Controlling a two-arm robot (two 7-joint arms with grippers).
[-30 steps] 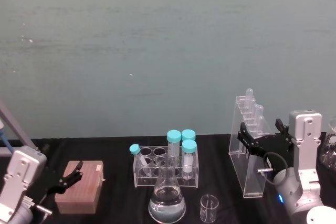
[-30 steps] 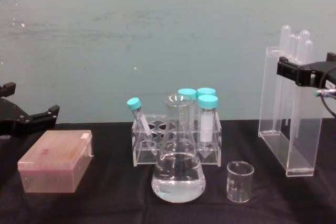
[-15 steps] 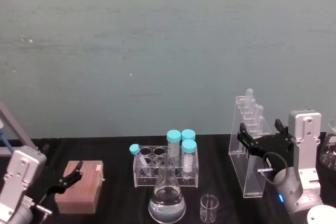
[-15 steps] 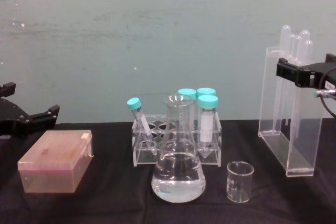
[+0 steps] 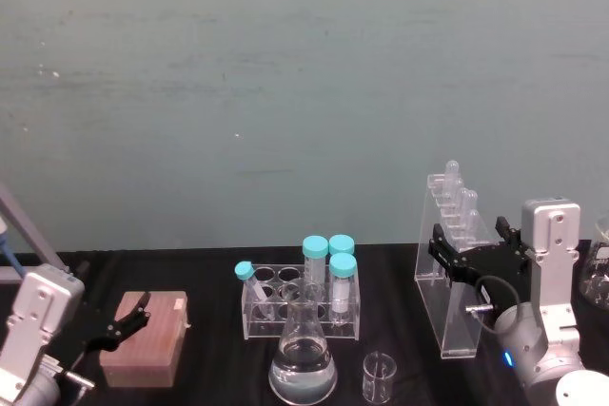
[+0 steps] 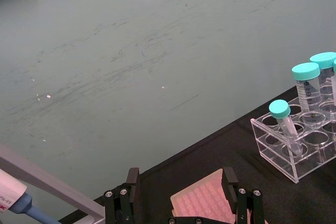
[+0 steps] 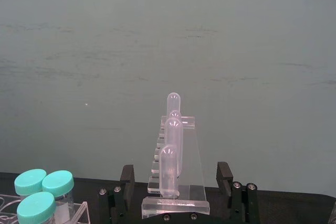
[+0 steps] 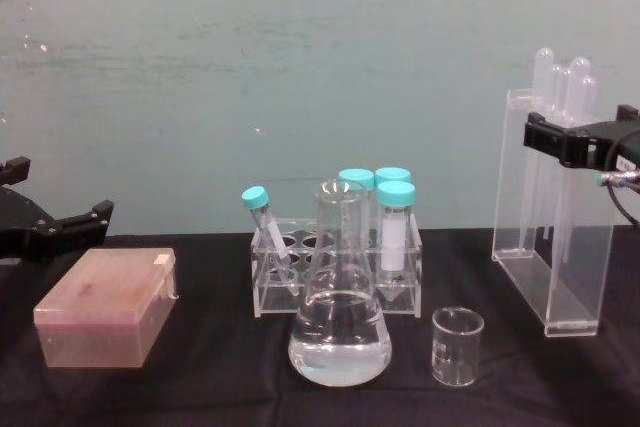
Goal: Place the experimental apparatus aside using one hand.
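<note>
Jaws parted on the right gripper, flanking the top of the tall acrylic stand with a thin gap either side, clamping nothing. Jaws parted likewise on the left gripper, poised at 8 o'clock in the head view beside the pink box, gripping nothing. Upright at 4 o'clock on the black table, that stand, with long tubes poking above its top edge. Toward 6 o'clock, clear tube rack carrying teal-capped tubes. Directly in front of it, contact unclear, conical flask holding clear liquid. At the flask's 3 o'clock, near but apart, small beaker, upright.
</note>
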